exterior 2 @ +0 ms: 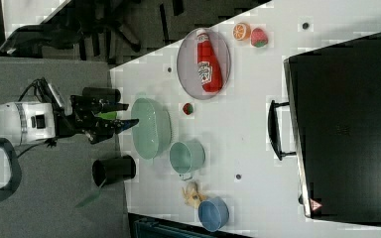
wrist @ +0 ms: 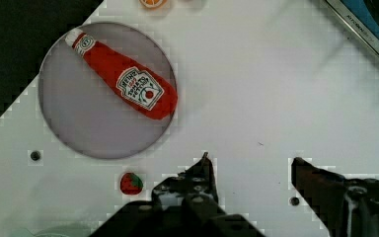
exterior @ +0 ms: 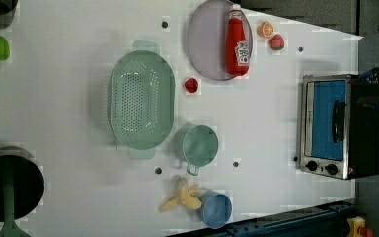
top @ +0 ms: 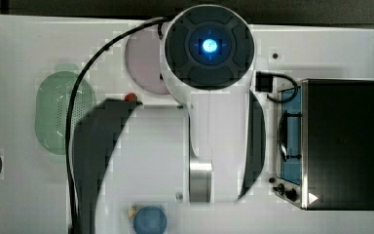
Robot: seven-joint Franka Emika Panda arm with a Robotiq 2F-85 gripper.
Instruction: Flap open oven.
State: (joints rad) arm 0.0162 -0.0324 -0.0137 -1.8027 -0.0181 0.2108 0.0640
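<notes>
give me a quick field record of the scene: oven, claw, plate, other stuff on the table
oven: at the table edge, door shut, bar handle untouched
claw: open, holding nothing, above bare table, apart from the oven
plate: grey, ketchup bottle lying on it
colander: green, empty, beside a green cup
strawberry: between colander and plate
blue bowl: next to a banana
task state: not yet begun
</notes>
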